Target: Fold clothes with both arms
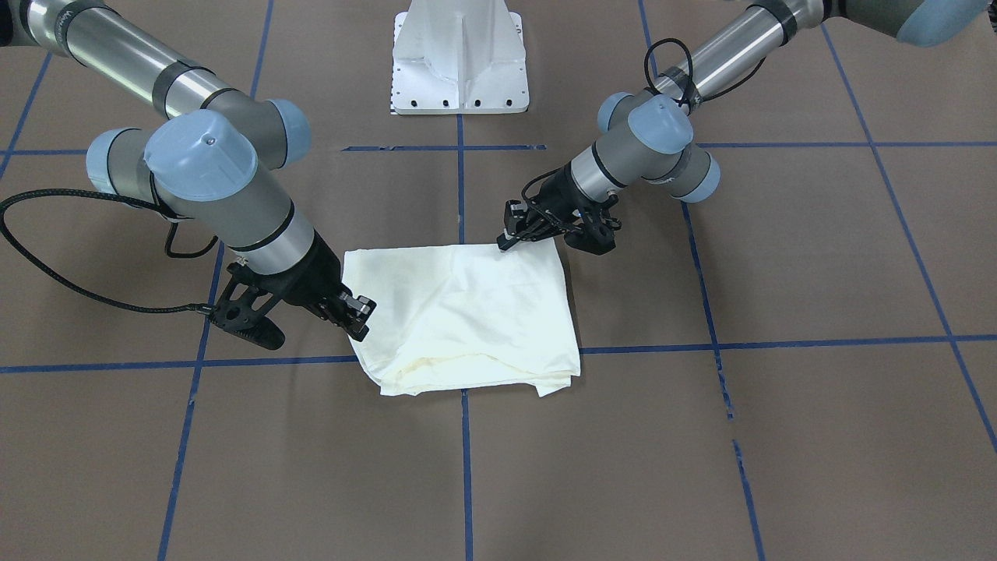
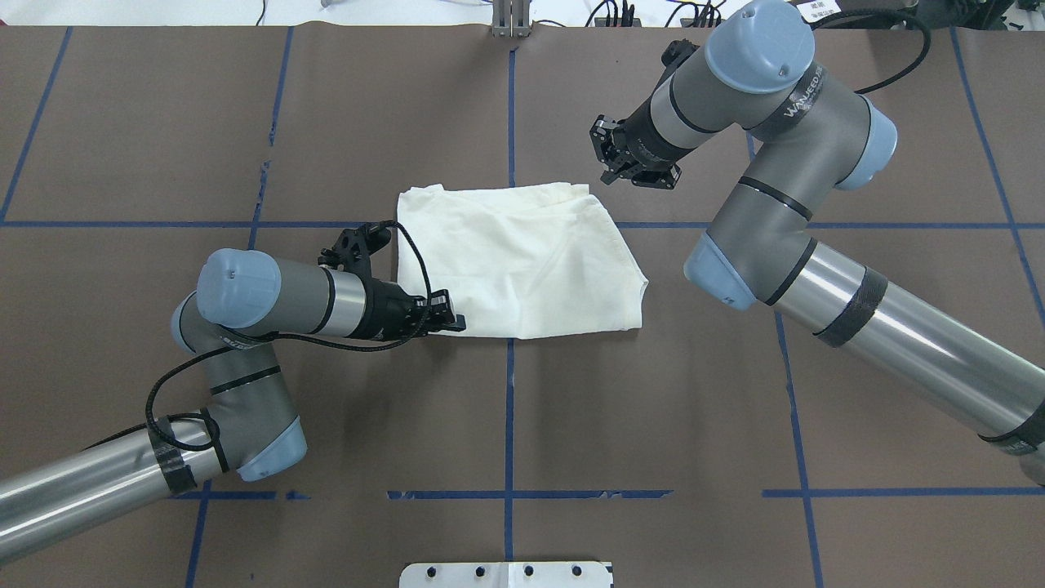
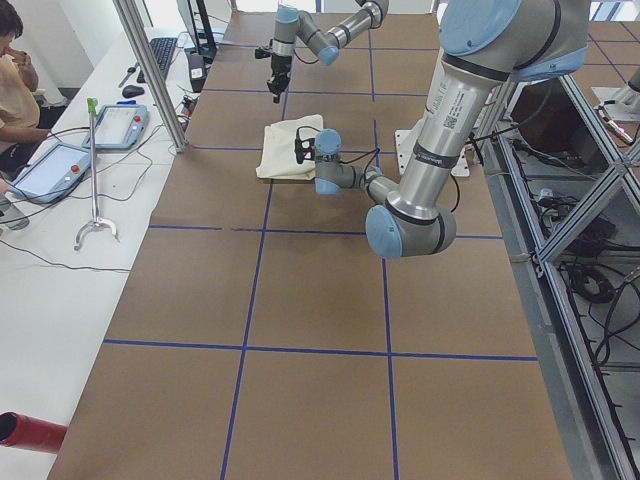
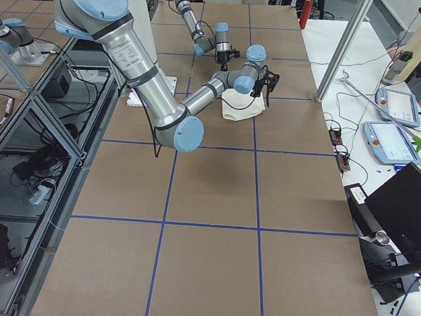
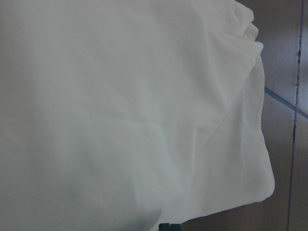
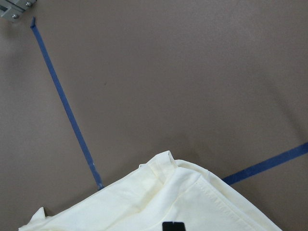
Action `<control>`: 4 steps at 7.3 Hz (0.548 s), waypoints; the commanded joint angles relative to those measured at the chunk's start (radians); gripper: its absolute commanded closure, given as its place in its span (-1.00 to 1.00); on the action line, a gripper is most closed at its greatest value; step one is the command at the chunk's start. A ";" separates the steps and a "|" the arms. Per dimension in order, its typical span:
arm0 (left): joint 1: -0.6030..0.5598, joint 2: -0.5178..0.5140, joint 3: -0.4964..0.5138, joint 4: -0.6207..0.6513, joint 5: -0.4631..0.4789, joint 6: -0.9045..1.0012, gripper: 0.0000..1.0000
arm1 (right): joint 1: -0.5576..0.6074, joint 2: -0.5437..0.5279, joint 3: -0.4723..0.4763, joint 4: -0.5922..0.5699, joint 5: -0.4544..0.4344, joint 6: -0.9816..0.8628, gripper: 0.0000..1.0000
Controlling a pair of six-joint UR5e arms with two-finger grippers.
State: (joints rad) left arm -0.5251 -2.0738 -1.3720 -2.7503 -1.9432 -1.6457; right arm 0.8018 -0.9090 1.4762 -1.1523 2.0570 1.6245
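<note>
Clock bearings are read on the overhead view, with 12 pointing away from the robot.

Tabletop (image 2: pixel 245 122): brown sheet gridded with blue tape (image 2: pixel 510 408). The cloth sits near the central crossing, where both arms can reach it.

Right arm (image 2: pixel 816 237): comes in from 4 o'clock with the elbow bent, so the wrist points back toward the garment's far corner.

Left arm (image 2: pixel 269 298): comes in from 8 o'clock with the forearm lying low and nearly level. I judge this lets its tips meet the fabric edge flat.

Shirt (image 2: pixel 522 261): a compact, layered rectangle at the middle, plain cream side up, no print showing. Stacked hems are visible along the 12 o'clock edge. I judge the fold nearly complete.

Right claw (image 2: pixel 608 151): shut, tips together and grasping nothing. It hovers clear of the cloth just off its 1 o'clock corner; the side view shows it raised.

Left claw (image 2: pixel 449 314): low at the 7 o'clock corner, at the hem. The tips are shut together and no fabric is lifted, so I read it as empty, with less certainty.
</note>
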 commanded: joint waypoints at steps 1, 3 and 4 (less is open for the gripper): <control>-0.055 0.043 -0.001 0.014 -0.010 0.018 1.00 | -0.001 0.001 -0.001 0.000 -0.001 0.000 1.00; -0.081 0.122 -0.064 0.015 -0.042 0.061 1.00 | -0.003 0.001 -0.001 0.000 -0.002 0.000 1.00; -0.070 0.138 -0.064 0.015 -0.030 0.060 1.00 | -0.004 0.002 -0.002 0.000 -0.003 0.000 1.00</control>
State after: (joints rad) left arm -0.5992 -1.9682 -1.4231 -2.7358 -1.9777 -1.5913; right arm 0.7990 -0.9078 1.4752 -1.1521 2.0552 1.6245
